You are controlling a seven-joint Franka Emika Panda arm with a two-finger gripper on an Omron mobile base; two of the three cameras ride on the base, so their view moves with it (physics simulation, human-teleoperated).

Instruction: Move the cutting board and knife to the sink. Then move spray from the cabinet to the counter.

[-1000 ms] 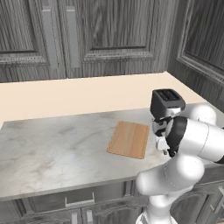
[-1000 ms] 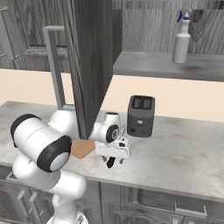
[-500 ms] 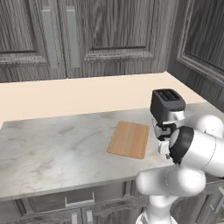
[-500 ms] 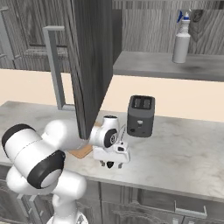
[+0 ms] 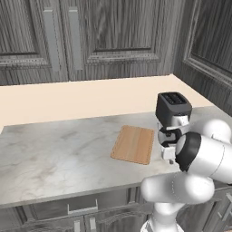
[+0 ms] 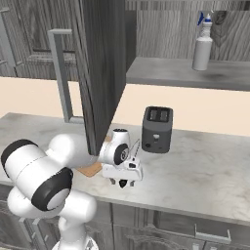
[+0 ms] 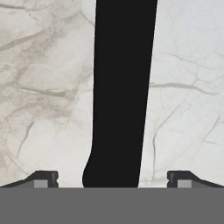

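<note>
The light-brown cutting board (image 5: 133, 144) lies flat on the marbled counter (image 5: 59, 154), and a corner of it shows behind my arm (image 6: 90, 170). My gripper (image 5: 168, 157) (image 6: 122, 183) hangs low over the counter just right of the board and in front of the toaster. In the hand view the knife's black handle (image 7: 122, 87) runs up from between my open fingertips, with my gripper (image 7: 112, 179) straddling it without touching. The blade is out of frame. The spray (image 6: 202, 41) stands upright on the shelf of the open upper cabinet (image 6: 185, 73).
A black toaster (image 5: 172, 108) (image 6: 157, 129) stands on the counter close behind my hand. The cabinet's open door (image 6: 105, 73), with its long bar handle (image 6: 61, 73), hangs above my arm. Closed upper cabinet doors (image 5: 104, 31) line the wall.
My elbow has swung outward and down, and the hand has sunk a little toward the counter. The jaws stay wide open. The board, toaster and spray have not moved.
</note>
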